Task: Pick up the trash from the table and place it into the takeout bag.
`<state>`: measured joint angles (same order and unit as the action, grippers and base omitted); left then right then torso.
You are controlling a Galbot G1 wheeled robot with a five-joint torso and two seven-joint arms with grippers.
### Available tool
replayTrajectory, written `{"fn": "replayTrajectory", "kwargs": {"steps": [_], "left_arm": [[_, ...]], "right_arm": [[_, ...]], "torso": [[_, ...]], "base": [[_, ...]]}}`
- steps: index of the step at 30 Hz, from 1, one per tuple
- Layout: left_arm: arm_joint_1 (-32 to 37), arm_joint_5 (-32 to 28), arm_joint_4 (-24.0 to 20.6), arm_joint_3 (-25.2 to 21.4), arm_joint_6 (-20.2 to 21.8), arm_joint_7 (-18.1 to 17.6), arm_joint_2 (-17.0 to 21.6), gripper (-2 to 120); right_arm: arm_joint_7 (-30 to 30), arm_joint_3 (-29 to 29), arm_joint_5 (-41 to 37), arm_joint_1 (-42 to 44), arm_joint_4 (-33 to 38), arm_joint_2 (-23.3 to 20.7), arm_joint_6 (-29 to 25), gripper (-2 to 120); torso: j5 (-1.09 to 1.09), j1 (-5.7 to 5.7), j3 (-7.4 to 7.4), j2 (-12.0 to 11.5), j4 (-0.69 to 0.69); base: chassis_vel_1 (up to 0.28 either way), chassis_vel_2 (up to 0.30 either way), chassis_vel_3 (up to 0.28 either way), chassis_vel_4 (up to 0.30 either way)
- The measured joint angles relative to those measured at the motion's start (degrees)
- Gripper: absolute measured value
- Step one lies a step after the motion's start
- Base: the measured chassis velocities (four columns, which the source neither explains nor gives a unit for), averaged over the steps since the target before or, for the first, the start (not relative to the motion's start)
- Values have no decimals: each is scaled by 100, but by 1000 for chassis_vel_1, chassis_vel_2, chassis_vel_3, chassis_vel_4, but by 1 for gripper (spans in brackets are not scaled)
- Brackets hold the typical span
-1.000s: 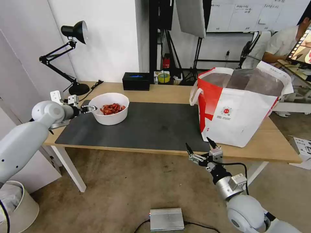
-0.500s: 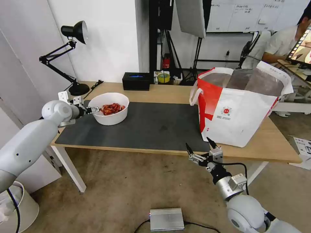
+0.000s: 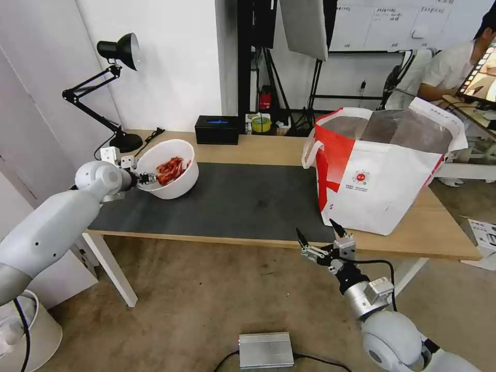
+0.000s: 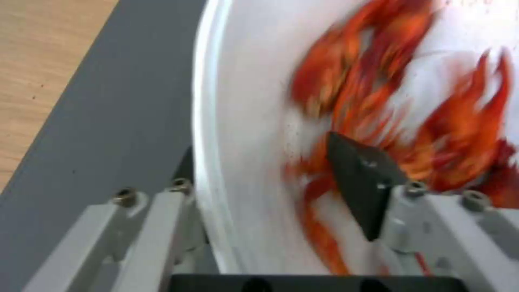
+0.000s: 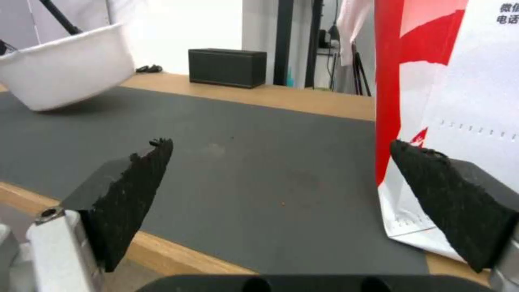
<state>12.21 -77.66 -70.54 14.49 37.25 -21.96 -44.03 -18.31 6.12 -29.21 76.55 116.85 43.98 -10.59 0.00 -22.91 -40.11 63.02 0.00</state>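
The trash here is a white round bowl (image 3: 173, 173) of red shells (image 3: 168, 168), at the left end of the dark grey mat (image 3: 243, 199) on the table (image 3: 268, 147). The bowl is tilted, its right side raised off the mat. My left gripper (image 3: 146, 179) is closing on the bowl's left rim (image 4: 208, 121), with one finger (image 4: 359, 178) inside among the shells (image 4: 411, 101). The takeout bag (image 3: 382, 175) stands open at the table's right end. My right gripper (image 3: 316, 230) hangs open just in front of the table's front edge, facing the mat, the bowl (image 5: 65, 73) and the bag (image 5: 460, 81).
A black desk lamp (image 3: 116, 77) stands at the back left corner, and a black box (image 3: 217, 129) at the back edge. On the floor lie a silver box (image 3: 266, 350) and, at lower left, a white bin (image 3: 26, 330).
My left gripper has pushed in onto the bowl's rim and is closing on it. The bowl, which stood flat, is now tipped with its right side raised. The right arm has not moved.
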Motion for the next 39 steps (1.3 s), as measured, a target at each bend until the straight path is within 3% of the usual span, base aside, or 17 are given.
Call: {"fn": "replayTrajectory", "kwargs": {"steps": [12,22,28,39], "left_arm": [[84,-49,-113,-7,-362,-15,25,1],[166,-223,-486,-137,-589,-34,133,0],[-131,-687,-1217,-238,-649,-240,170,0],[-950,-1272,-1890,192,-670,-717,-84,0]], "right_arm": [[0,0,0,0,0,0,0,100],[0,0,0,0,0,0,0,100],[0,0,0,0,0,0,0,100],[0,0,0,0,0,0,0,100]], "torso": [[0,0,0,0,-1],[-1,0,0,0,0],[0,0,0,0,-1],[1,0,0,0,-1]], "base": [[0,0,0,0],[0,0,0,0],[0,0,0,0],[0,0,0,0]]}}
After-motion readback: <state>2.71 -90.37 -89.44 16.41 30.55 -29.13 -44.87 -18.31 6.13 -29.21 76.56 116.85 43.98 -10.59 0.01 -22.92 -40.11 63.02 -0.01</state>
